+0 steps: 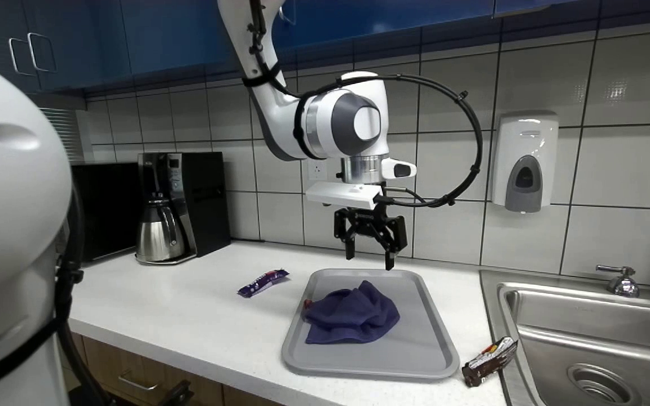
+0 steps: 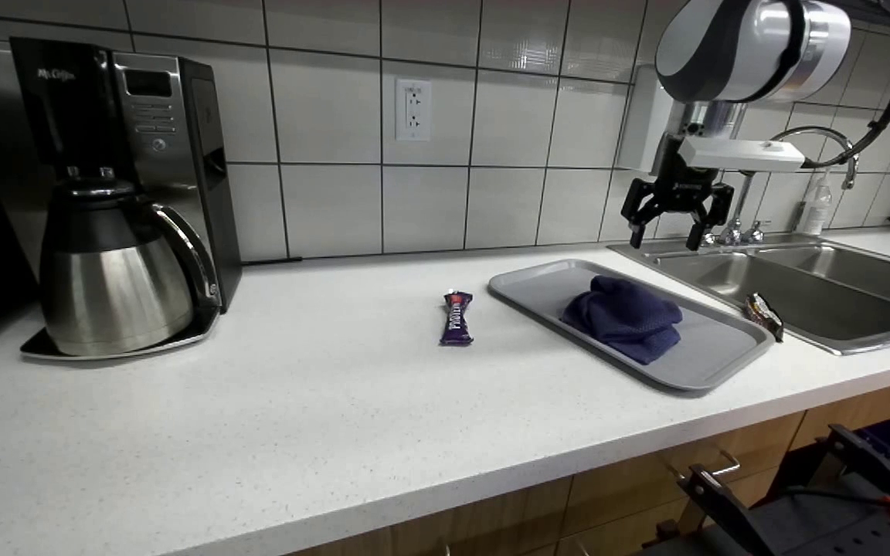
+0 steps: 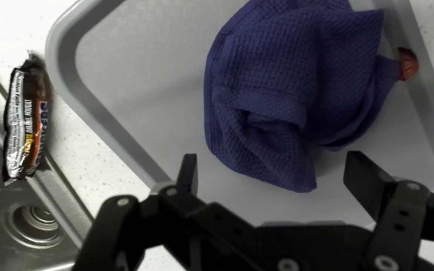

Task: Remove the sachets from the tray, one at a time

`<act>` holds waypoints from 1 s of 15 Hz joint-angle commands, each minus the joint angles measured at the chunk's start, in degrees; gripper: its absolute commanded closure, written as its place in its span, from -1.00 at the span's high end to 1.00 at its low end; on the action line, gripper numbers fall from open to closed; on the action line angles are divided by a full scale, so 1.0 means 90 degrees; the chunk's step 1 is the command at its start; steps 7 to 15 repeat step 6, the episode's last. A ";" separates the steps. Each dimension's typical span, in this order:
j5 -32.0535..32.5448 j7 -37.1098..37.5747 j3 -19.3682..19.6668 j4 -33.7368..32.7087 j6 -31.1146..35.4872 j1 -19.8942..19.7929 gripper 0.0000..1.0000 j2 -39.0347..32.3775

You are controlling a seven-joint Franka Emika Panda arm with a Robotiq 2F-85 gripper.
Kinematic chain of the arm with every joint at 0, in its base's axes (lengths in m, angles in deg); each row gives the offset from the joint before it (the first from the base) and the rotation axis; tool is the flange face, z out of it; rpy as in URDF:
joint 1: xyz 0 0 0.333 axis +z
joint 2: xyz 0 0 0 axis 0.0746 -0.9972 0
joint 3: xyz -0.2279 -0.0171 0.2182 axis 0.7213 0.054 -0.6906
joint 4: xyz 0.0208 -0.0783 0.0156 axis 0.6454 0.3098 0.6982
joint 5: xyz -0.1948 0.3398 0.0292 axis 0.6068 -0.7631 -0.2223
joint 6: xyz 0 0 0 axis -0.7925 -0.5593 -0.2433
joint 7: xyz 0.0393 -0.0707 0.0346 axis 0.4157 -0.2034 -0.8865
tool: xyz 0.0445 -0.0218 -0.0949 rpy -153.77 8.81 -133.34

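Observation:
The grey tray (image 1: 415, 352) lies on the counter and shows in the wrist view (image 3: 138, 75). A crumpled purple-blue cloth (image 1: 353, 316) lies on it. A red wrapper end (image 3: 408, 64) sticks out from under the cloth; the rest of that sachet is hidden. A purple sachet (image 2: 456, 318) lies on the counter beside the tray. A brown sachet (image 3: 25, 120) lies on the tray's other side at the sink edge; it also shows in an exterior view (image 1: 490, 361). My gripper (image 1: 369, 259) is open and empty above the tray, in the wrist view (image 3: 272, 160) too, apart from the cloth.
A metal sink (image 1: 505, 316) adjoins the counter past the brown sachet. A coffee maker with a steel carafe (image 2: 117, 286) stands at the opposite end. The tiled wall (image 2: 429, 208) with a soap dispenser (image 1: 525, 160) rises behind the tray. Blue cabinets (image 1: 381, 22) hang above.

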 commanded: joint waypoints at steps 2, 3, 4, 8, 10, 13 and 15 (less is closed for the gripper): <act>-0.0016 -0.0024 -0.0071 0.0109 -0.0027 0.0049 1.00 0.0140; -0.0016 -0.0022 -0.0071 0.0109 -0.0025 0.0053 1.00 0.0133; -0.0016 -0.0022 -0.0070 0.0108 -0.0022 0.0052 1.00 0.0115; -0.0015 -0.0022 -0.0050 0.0105 -0.0020 0.0040 1.00 0.0084; -0.0015 -0.0022 -0.0050 0.0105 -0.0020 0.0040 1.00 0.0084; -0.0015 -0.0022 -0.0050 0.0105 -0.0020 0.0040 1.00 0.0084; -0.0015 -0.0022 -0.0050 0.0105 -0.0020 0.0040 1.00 0.0084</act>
